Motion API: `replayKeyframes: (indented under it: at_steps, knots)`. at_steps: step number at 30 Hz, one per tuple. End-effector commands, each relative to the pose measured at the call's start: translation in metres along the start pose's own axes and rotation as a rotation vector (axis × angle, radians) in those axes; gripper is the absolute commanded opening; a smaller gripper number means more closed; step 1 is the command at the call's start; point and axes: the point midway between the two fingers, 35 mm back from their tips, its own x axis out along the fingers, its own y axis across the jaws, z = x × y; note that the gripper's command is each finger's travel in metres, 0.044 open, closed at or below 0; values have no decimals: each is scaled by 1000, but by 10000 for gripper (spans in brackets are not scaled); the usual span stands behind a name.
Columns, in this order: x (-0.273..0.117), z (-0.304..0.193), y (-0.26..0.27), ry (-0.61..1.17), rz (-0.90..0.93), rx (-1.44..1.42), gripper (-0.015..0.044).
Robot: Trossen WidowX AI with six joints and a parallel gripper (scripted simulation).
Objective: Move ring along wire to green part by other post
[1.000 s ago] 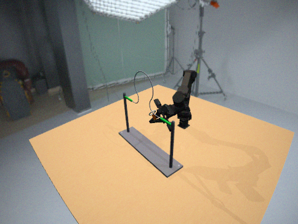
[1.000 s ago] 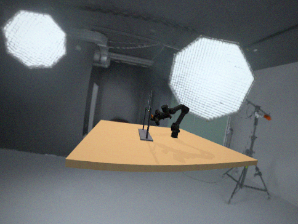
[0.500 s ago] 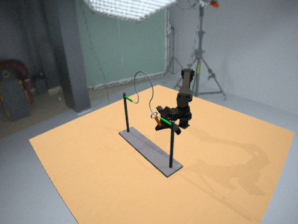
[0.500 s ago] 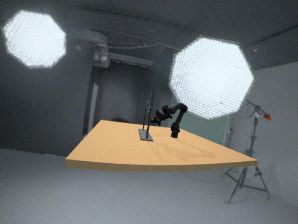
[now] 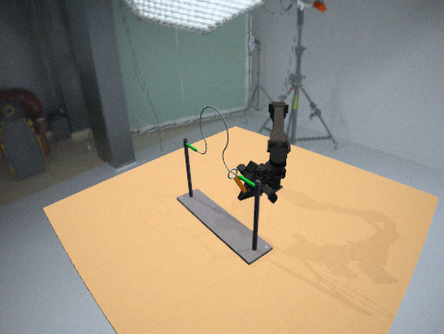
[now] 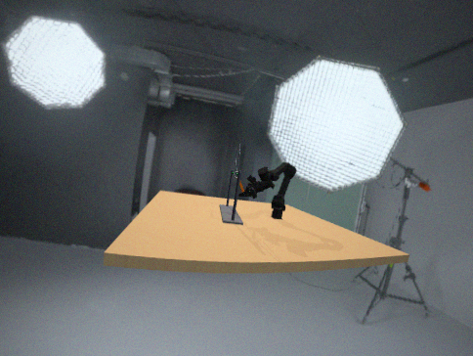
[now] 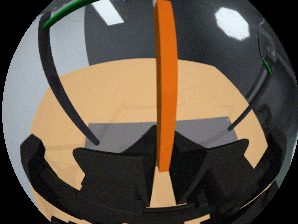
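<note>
The ring is around the wire, just beyond the inner end of the near green part. Whether it touches the wire cannot be told. The ring is out of frame in the wrist view. Its orange handle slants down from the ring to my gripper, which is shut on the handle's lower end. The thin grey wire rises in a loop towards the far green part beside the far post.
The near post stands close to my gripper. Both posts rise from a grey base plate on the wooden table top. The arm reaches in from the side.
</note>
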Motion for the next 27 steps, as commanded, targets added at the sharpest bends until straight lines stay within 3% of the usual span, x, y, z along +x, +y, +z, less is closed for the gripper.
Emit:
replayKeyframes:
  at_steps: [1,27]
  knots:
    - [-2,3,7,-1,16,27,-150]
    - [-6,4,36,-1,30,50,-150]
